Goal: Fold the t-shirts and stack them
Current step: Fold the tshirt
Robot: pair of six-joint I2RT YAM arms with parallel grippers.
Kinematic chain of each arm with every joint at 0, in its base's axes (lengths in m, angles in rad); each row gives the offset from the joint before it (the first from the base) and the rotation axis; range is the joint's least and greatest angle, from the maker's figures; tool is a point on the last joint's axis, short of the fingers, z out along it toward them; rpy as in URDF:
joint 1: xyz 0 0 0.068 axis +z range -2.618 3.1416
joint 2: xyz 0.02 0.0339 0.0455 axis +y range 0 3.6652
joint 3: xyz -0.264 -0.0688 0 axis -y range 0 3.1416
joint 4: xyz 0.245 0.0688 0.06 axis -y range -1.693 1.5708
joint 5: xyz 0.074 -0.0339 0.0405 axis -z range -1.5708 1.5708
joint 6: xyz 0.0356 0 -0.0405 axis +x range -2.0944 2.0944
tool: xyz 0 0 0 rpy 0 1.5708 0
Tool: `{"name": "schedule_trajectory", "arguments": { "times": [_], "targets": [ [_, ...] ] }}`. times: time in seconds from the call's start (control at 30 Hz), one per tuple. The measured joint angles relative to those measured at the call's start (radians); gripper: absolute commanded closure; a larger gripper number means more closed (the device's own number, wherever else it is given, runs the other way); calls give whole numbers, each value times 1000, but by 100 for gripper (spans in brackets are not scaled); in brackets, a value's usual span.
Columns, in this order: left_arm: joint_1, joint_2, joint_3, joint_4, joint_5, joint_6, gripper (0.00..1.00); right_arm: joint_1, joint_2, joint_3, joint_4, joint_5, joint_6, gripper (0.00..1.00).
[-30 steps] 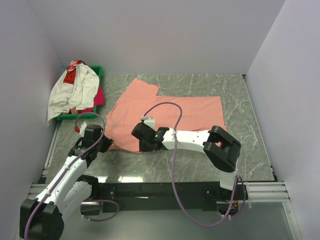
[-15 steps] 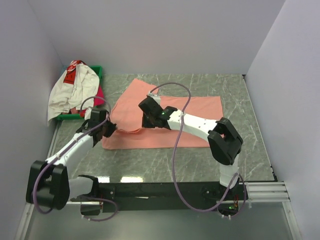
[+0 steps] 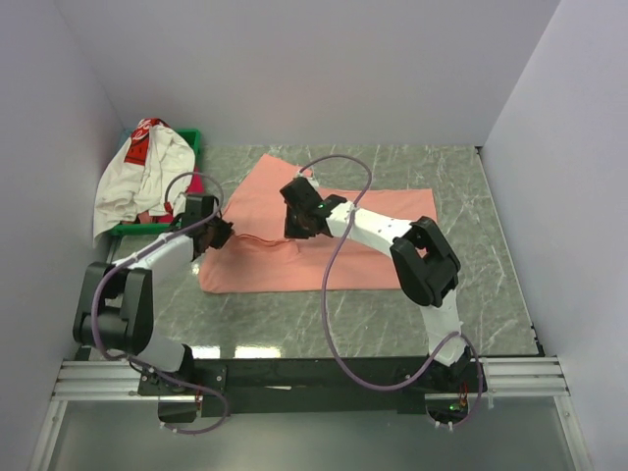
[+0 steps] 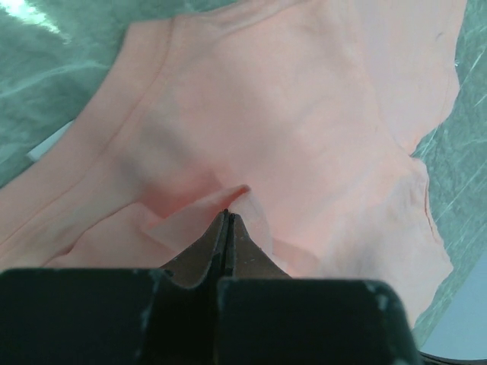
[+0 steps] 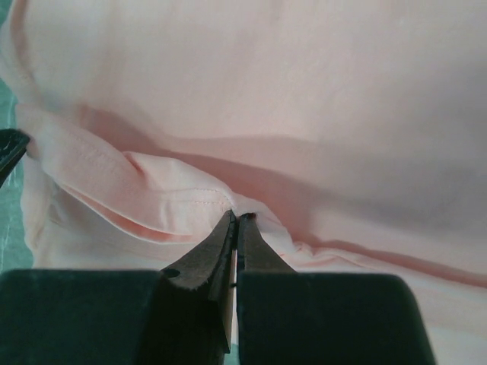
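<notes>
The salmon-pink t-shirt (image 3: 353, 235) lies on the marble table (image 3: 461, 294), its near-left part lifted and doubled over itself. My left gripper (image 3: 222, 236) is shut on a fold of the shirt's left edge; the pinched cloth shows in the left wrist view (image 4: 247, 201). My right gripper (image 3: 296, 230) is shut on a stitched hem (image 5: 190, 199) near the shirt's middle. The white t-shirt with a red patch (image 3: 147, 172) is heaped over the green tray (image 3: 192, 137) at the back left, with the magenta-pink t-shirt (image 3: 195, 186) under it.
White walls close in the table at the back and both sides. The purple cable (image 3: 339, 172) of the right arm arcs above the shirt. Bare marble (image 3: 343, 324) lies between the shirt and the arm bases.
Both grippers moved away from the bases toward the back, carrying the shirt's near-left edge up and over the cloth. The near edge now lies straighter.
</notes>
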Motion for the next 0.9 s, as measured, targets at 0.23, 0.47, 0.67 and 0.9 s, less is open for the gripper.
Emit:
{"name": "schedule_trajectory", "arguments": {
  "times": [0.23,0.47,0.67,0.9],
  "targets": [
    [1,103,69,65,52,3,99,-38,0,0,7,-22,1,100],
    [1,148,100,105,87,11,60,-55,1,0,16,-31,5,51],
    [11,120,92,107,84,8,25,-96,-1,-9,33,-19,-4,46],
    [24,-95,-1,48,36,-13,31,-125,-130,-194,54,40,-17,47]
  ]
}}
